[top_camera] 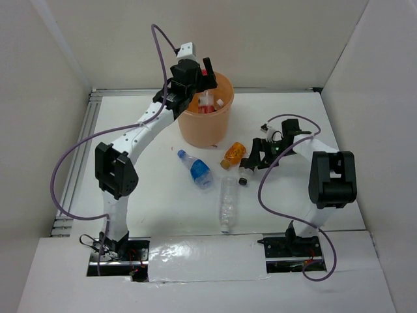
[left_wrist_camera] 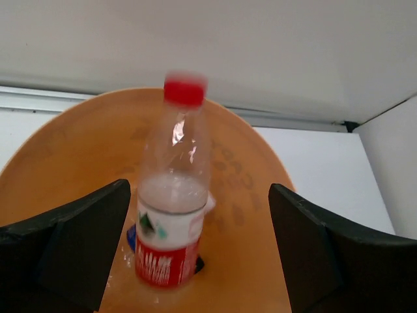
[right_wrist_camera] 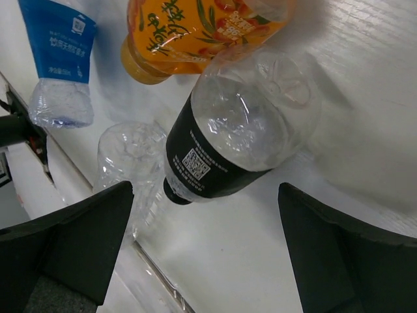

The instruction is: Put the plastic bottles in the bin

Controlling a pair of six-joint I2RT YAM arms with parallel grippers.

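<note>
My left gripper (top_camera: 206,75) is open over the orange-peach bin (top_camera: 203,134). In the left wrist view, a clear bottle with a red cap and red label (left_wrist_camera: 171,215) falls blurred into the bin (left_wrist_camera: 71,156), between my open fingers and free of them. My right gripper (top_camera: 251,163) is open low over the table. In the right wrist view it (right_wrist_camera: 205,192) hovers over a small clear bottle with a black label and cap (right_wrist_camera: 234,130), not touching it. An orange bottle (top_camera: 233,155), a blue-labelled bottle (top_camera: 195,168) and a plain clear bottle (top_camera: 228,203) lie on the table.
The four loose bottles lie close together in front of the bin, the orange one (right_wrist_camera: 195,32) touching the black-labelled one. White walls enclose the table on three sides. Purple cables loop from both arms.
</note>
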